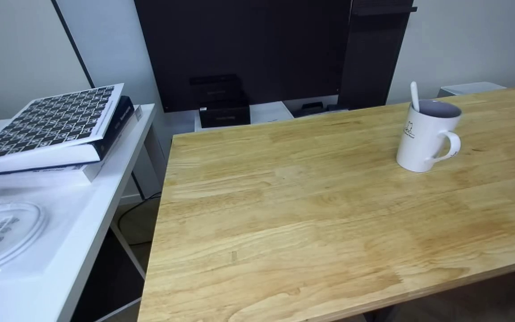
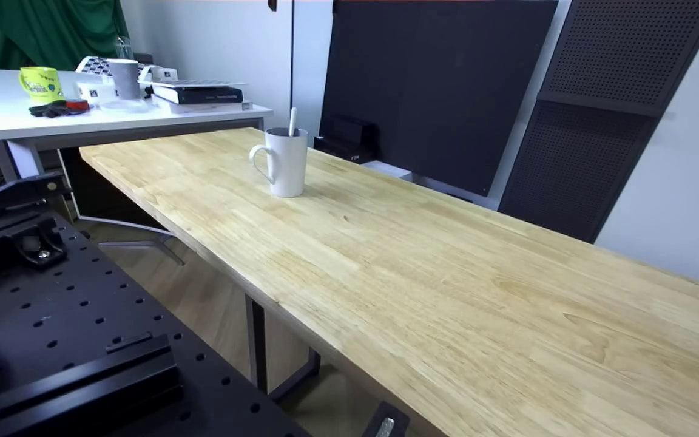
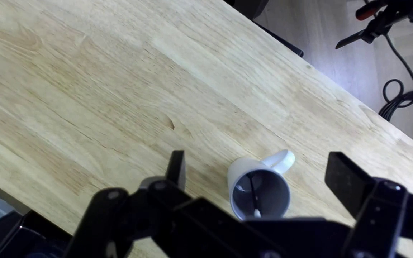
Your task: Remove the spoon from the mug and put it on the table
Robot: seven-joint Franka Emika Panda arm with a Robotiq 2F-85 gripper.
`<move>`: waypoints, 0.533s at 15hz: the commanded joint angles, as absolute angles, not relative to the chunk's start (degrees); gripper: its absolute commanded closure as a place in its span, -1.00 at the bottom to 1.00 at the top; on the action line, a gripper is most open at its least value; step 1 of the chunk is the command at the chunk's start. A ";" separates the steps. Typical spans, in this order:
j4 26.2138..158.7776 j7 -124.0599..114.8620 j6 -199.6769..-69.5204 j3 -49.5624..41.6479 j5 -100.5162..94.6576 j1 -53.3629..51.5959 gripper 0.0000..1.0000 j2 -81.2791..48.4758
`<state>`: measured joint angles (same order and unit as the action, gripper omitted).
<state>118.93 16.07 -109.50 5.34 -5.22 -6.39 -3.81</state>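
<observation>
In an exterior view the spoon [image 1: 415,96] stands in the mug [image 1: 422,143], its pale end poking above the rim and leaning on the side away from the mug's own handle. The mug sits upright on the tabletop [image 1: 284,214], between the two long edges and well apart from the one short edge in sight and its corners. I'd expect the spoon to be light and stiff, probably smooth enough to twist or slide if pinched off-centre; what it is made of I cannot tell. The mug looks ceramic, so likely heavier, and liable to chip or tip if the spoon is dragged against its rim. The place to take hold is the pale end above the rim, high enough to spare the mug a knock, then a straight lift until the lower end clears. That lower end is inside the mug, and its shape is hard to make out.

In the wrist view the pincer [image 3: 258,168] is released, its fingers spread wider than the mug appears there, with the mug showing between them. It grasps nothing. In both exterior views no finger is at the mug or spoon, so I judge the pincer to be apart from them, overhead; how high I cannot tell.
</observation>
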 commanded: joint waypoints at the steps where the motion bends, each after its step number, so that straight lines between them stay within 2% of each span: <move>1: 110.09 16.08 -107.41 7.13 -3.96 -7.35 -1.00 -11.45; 6: 102.65 12.98 -107.76 8.42 -5.42 -8.88 -1.00 -18.28; 7: 107.26 15.52 -109.28 8.58 -4.65 -8.14 -1.00 -15.35; 8: 105.98 15.11 -109.28 8.64 -4.70 -8.38 -1.00 -16.46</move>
